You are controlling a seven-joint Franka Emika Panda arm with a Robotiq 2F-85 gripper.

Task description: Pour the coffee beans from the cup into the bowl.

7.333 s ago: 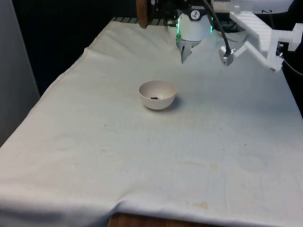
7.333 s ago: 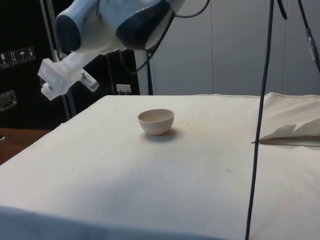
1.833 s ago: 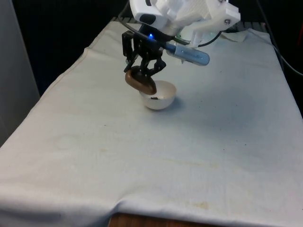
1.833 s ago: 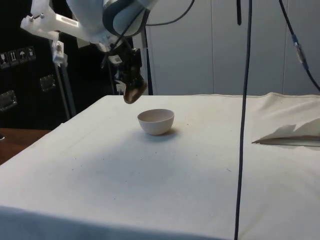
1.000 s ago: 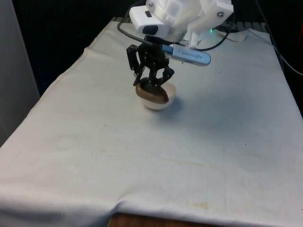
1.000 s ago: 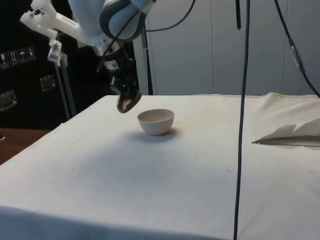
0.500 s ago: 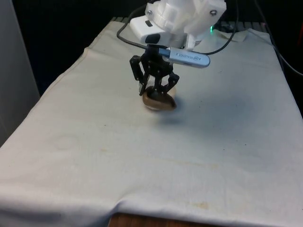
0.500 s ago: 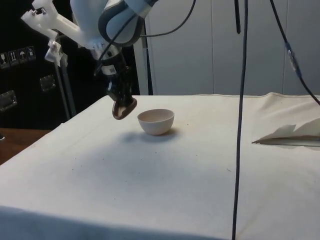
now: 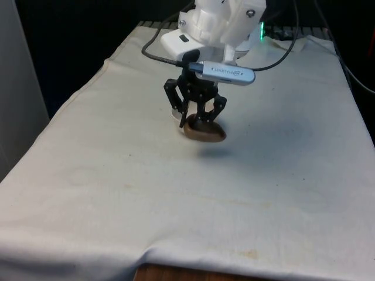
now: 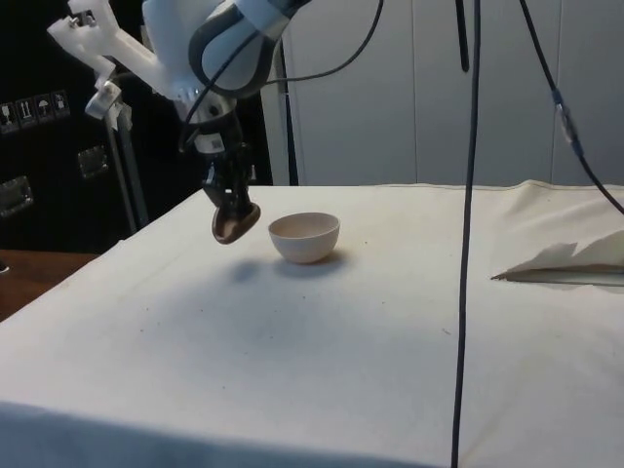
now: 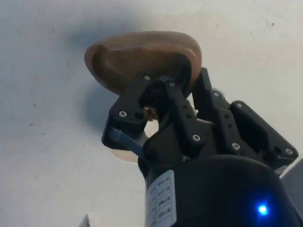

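Observation:
My gripper [image 9: 198, 122] is shut on the rim of a brown wooden cup [image 9: 205, 133], which hangs tilted just above the white cloth. In the side view the cup [image 10: 234, 223] is beside the cream bowl [image 10: 304, 237], apart from it and about level with its rim, with the gripper [image 10: 226, 200] reaching down from above. In the front view the arm hides most of the bowl. The wrist view looks into the cup [image 11: 142, 56] held in the black fingers [image 11: 163, 101]; I see no beans in its hollow.
A crumpled fold of cloth [image 10: 575, 258] lies at the side view's right. A black cable [image 10: 466, 244] hangs down in front of that camera. The table's near edge [image 9: 176, 270] runs along the front view's bottom.
The gripper has carried the cup off from above the bowl, towards the front camera and lower, close to the cloth. The bowl has stayed put.

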